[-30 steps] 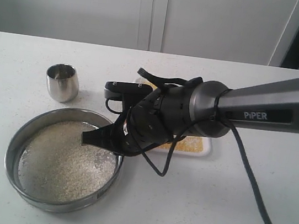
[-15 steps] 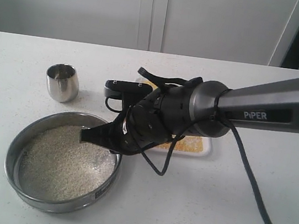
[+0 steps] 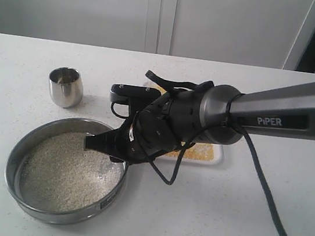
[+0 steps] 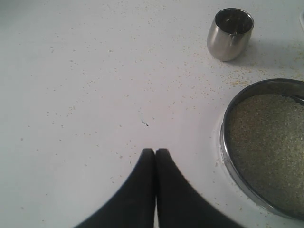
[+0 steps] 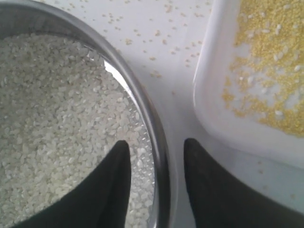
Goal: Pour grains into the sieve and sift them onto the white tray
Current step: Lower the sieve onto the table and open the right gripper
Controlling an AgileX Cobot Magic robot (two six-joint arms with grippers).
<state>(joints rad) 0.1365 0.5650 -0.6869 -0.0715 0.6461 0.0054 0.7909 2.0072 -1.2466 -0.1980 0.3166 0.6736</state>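
Fingers (image 5: 114, 175) of the right gripper (image 5: 154, 148) stand apart astride the rim of the sieve (image 5: 142, 107), one over the mesh and one outside. A thin gap shows on each side of the wall, so they look loose rather than clamped. The sieve rests flat on the tabletop (image 3: 248, 224) toward its near left corner, just beside the white tray (image 5: 209, 111) but off it. The tray lies nearer the tabletop's middle, mostly hidden behind the arm. Pale coarse grains (image 3: 62, 172) cover the mesh, and fine yellow grains (image 5: 270, 85) lie in the tray. The sifting therefore seems done, with the sieve parked aside, likely so the coarse share stays out of the tray. A small steel cup (image 3: 66, 86) stands upright beyond the sieve, toward the far left corner. The left gripper (image 4: 155, 152) hovers over bare, grain-speckled tabletop with its fingers pressed together and holding nothing, apparently kept out of the way.
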